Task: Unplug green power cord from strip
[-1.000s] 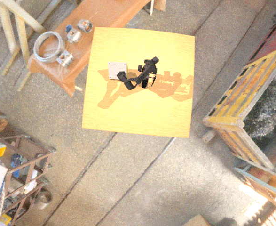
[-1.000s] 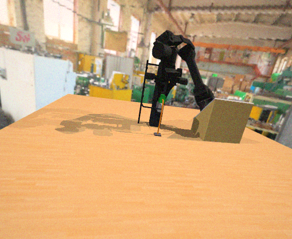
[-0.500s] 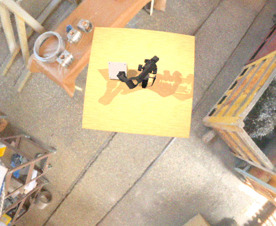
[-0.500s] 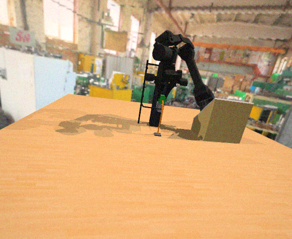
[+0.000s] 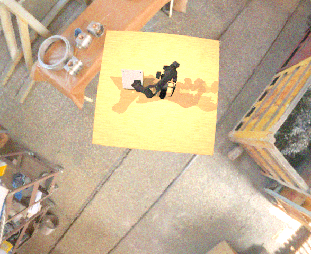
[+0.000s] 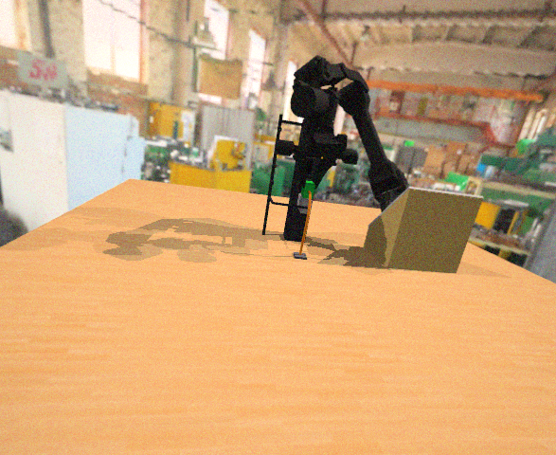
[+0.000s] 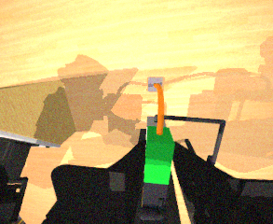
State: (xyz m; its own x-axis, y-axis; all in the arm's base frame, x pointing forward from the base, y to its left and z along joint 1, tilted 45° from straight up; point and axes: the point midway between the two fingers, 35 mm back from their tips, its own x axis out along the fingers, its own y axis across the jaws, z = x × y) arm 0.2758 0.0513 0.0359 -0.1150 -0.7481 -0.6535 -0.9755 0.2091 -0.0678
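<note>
The green plug (image 6: 309,190) (image 7: 159,156) sits between the fingertips of my gripper (image 6: 309,185) (image 7: 158,145), which is shut on it. Its orange cord (image 6: 305,223) (image 7: 160,105) runs to a small grey block (image 6: 299,255) (image 7: 155,84) on the table. Dark grey parts of the power strip (image 7: 155,193) show above and below the plug in the wrist view. The plug looks close against the strip; its prongs are hidden. A black upright post (image 6: 294,227) stands under the hand. In the top view the arm hides the plug.
A thin black frame (image 6: 272,171) (image 7: 192,119) stands beside the post, close to the fingers. The arm's base is on a pale box (image 5: 127,78) (image 6: 429,235) at one side of the wooden table (image 5: 150,125) (image 6: 268,342). The arm's shadow crosses the table.
</note>
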